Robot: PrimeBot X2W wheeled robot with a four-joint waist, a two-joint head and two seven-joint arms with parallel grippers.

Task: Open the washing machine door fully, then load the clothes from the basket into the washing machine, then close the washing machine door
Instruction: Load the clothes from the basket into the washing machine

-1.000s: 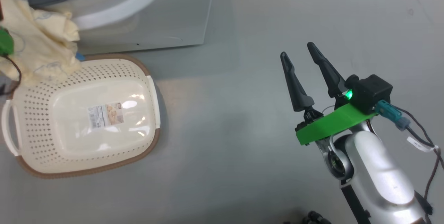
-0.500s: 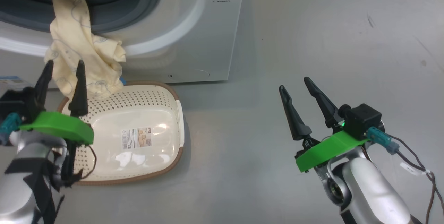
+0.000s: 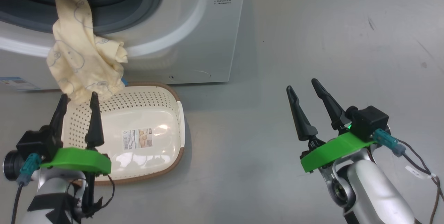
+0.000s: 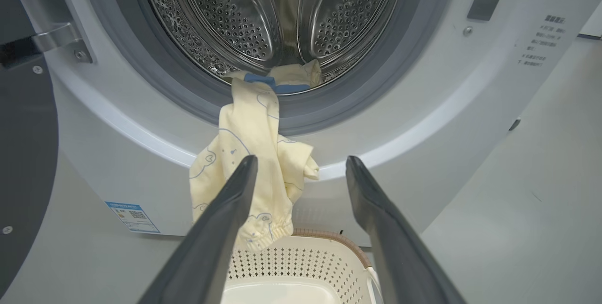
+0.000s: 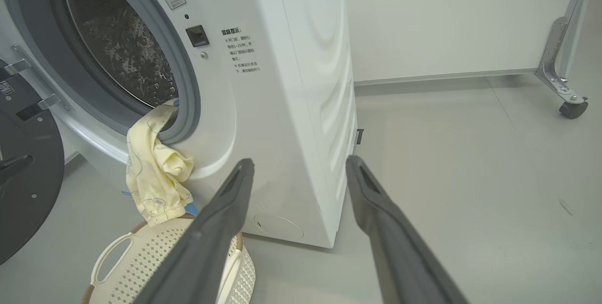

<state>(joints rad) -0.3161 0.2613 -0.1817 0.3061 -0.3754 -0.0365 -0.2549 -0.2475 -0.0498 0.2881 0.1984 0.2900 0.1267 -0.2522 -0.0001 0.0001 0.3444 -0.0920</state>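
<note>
The left pincer (image 3: 79, 96) has let go of the clothes (image 3: 81, 68) and pulled back. Half a second ago its fingertips stood against the hanging fabric; now they sit lower, over the far wall of the basket (image 3: 152, 102), spread apart and holding nothing. The head view itself has barely shifted in that time.

The cream bear-print garment is only partly loaded. Its top, with a blue patch (image 4: 277, 85), lies on the lip of the steel drum (image 4: 282, 7). The rest spills over the grey seal (image 4: 141, 73) and down the white front of the washing machine (image 3: 194, 43), its cuff dangling just above the basket's far rim. The basket looks empty apart from a label, so loading seems nearly done, but I judge the hanging part must go inside before the door shuts.

From the left pincer, the garment hangs at twelve o'clock, near but apart from the fingertips. The right pincer (image 3: 301, 84), fingers parted and empty, waits well apart at three o'clock of the basket. The washing machine door (image 5: 28, 186) stands swung open at nine o'clock.
</note>
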